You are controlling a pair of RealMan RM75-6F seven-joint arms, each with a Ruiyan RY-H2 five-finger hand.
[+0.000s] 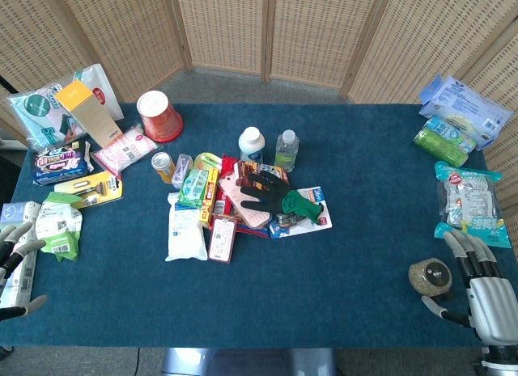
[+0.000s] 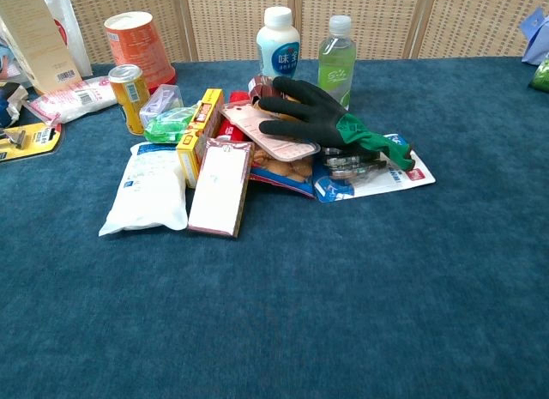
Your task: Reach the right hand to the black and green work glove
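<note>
Right hand [image 1: 486, 291] is idling at the near edge, fingers apart, holding nothing. Glove [image 1: 282, 195] is lying atop the center pile, at your 10 o'clock. You're risking clipping the small jar [image 1: 430, 277] just beside the hand, or scattering packets underneath.

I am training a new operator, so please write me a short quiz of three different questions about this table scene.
1. True or false: the right hand already touches the black and green work glove.
2. The glove lies on: A) bare cloth, B) a pile of packages, C) the orange cup.
3. Which small round thing sits beside the right hand?

Key: 1 false. 2 B. 3 The speckled jar with a black lid.
</note>
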